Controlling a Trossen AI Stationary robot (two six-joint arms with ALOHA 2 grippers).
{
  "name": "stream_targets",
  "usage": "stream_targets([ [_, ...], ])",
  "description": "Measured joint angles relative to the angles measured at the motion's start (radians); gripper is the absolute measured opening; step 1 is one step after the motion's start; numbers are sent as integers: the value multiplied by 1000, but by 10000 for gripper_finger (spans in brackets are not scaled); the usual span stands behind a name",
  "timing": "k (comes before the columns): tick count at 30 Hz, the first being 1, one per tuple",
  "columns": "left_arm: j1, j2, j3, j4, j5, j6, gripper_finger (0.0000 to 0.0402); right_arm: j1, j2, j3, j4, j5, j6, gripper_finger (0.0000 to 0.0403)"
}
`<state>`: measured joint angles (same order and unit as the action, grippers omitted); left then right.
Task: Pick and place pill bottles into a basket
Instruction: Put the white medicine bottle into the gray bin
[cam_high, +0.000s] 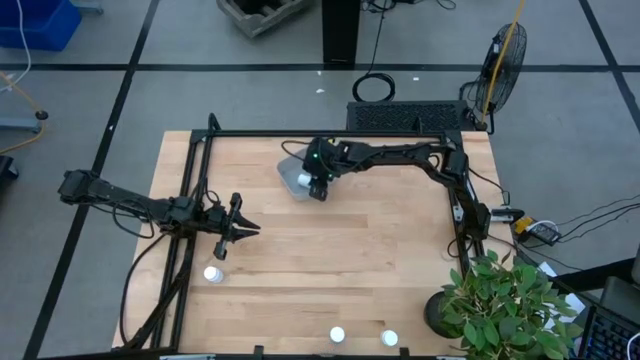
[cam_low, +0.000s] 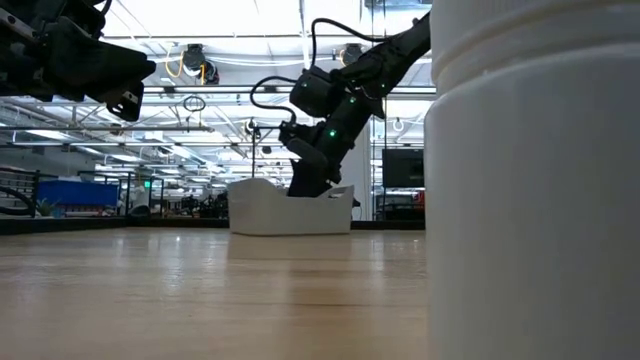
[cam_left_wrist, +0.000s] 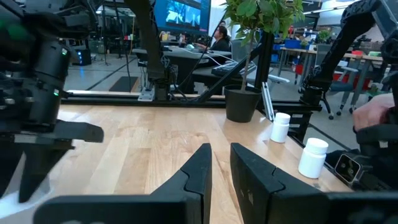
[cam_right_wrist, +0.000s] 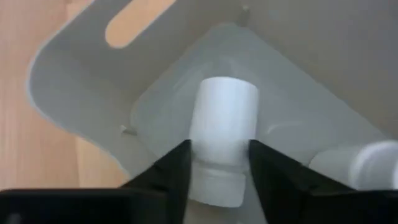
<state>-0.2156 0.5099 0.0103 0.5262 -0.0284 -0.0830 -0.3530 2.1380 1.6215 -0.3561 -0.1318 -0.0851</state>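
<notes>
No readable labels. Right gripper (cam_right_wrist: 217, 163) inside basket (cam_right_wrist: 74, 81), letting go of a bottle (cam_right_wrist: 222, 124). Left gripper (cam_high: 243, 229) nearly together, empty.

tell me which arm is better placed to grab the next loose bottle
Left. The left gripper hovers shut above and to one side of the bottle near the left edge. The right gripper is over the basket, letting go of a bottle.

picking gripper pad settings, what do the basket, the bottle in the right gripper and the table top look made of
Basket: likely plastic, pale, smooth, moulded with a handle slot.
Bottle in the right gripper: probably white plastic, matte, faintly translucent.
Table top: looks like wood, light planks with visible seams and a low sheen.
</notes>
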Motion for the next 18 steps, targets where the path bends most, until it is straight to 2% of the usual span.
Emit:
stream_targets([
  [4, 0, 0, 0, 0, 0, 0, 62, 2, 0, 0, 4, 21, -9, 250],
  [8, 0, 0, 0, 0, 0, 0, 62, 4, 0, 0, 0, 26, -26, 301],
  [12, 0, 0, 0, 0, 0, 0, 62, 14, -2, 0, -22, 24, -59, 312],
  [15, 0, 0, 0, 0, 0, 0, 62, 12, -2, 1, -22, 21, -65, 306],
  [18, 0, 0, 0, 0, 0, 0, 62, -4, -2, 1, -42, -27, -66, 294],
])
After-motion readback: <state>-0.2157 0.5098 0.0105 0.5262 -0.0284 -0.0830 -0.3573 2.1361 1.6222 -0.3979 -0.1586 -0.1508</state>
